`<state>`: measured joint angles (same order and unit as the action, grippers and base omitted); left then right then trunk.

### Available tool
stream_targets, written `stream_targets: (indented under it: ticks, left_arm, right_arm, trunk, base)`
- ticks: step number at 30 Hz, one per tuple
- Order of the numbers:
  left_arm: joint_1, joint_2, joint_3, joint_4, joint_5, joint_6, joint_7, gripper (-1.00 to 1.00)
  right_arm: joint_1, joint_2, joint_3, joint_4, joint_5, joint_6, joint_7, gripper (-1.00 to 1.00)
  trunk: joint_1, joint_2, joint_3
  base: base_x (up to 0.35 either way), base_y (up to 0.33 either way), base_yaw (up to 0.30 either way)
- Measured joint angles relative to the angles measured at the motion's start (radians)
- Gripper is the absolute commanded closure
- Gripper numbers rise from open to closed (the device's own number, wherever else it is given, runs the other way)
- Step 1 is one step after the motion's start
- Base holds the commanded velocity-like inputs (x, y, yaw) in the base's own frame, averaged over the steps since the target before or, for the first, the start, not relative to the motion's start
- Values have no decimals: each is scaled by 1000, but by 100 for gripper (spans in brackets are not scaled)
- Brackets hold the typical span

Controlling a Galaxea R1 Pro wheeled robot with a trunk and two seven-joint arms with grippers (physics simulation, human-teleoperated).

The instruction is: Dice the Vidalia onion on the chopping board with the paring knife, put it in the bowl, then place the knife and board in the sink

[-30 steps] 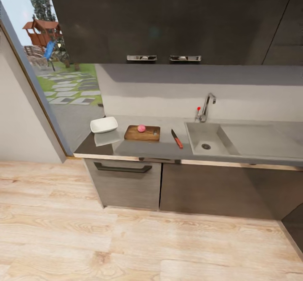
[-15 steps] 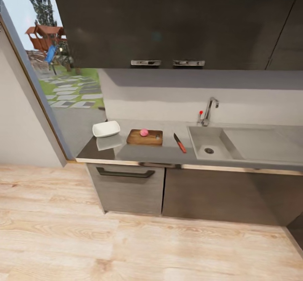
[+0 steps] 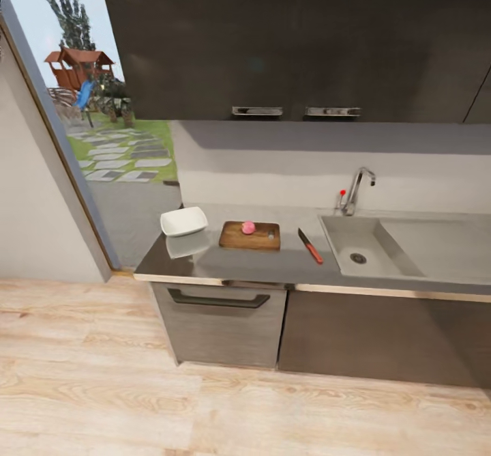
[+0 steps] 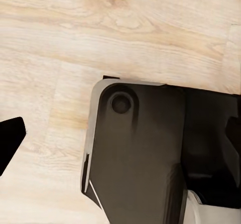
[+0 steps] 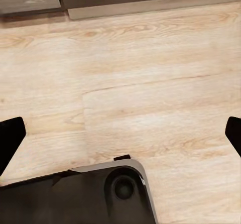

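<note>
close together: paring knife (image 3: 310, 246), sink (image 3: 368, 254)

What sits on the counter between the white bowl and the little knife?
In the head view, the chopping board with the onion on it lies between bowl and knife.

Pink onion (image 3: 248, 227), brown grained board (image 3: 250, 236), white bowl (image 3: 183, 221)
</note>
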<state>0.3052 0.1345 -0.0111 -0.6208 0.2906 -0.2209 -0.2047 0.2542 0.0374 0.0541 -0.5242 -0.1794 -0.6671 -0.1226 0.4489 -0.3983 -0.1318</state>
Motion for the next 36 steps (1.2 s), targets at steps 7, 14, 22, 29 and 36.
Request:
stream_targets:
  ticks: [7, 14, 22, 29, 36]
  left_arm:
    - [0, 0, 0, 0, 0, 0, 0, -100]
    - [0, 0, 0, 2, 0, 0, 0, -100]
    - [0, 0, 0, 6, 0, 0, -1, -100]
    - [0, 0, 0, 7, 0, 0, -1, -100]
    - [0, -1, -1, 7, 0, 0, -1, -100]
  right_arm:
    - [0, 0, 0, 0, 0, 0, 0, -100]
    - [0, 0, 0, 0, 0, 0, 0, -100]
    - [0, 0, 0, 0, 0, 0, 0, -100]
    - [0, 0, 0, 0, 0, 0, 0, -100]
    - [0, 0, 1, -2, 1, 0, 0, -100]
  trunk:
    - [0, 0, 11]
    - [0, 0, 22]
    - [0, 0, 34]
    - [0, 0, 43]
    - [0, 0, 45]
  base:
    - [89, 88, 0]
    - [5, 5, -17]
    - [0, 0, -129]
    - [0, 0, -163]
    - [0, 0, -41]
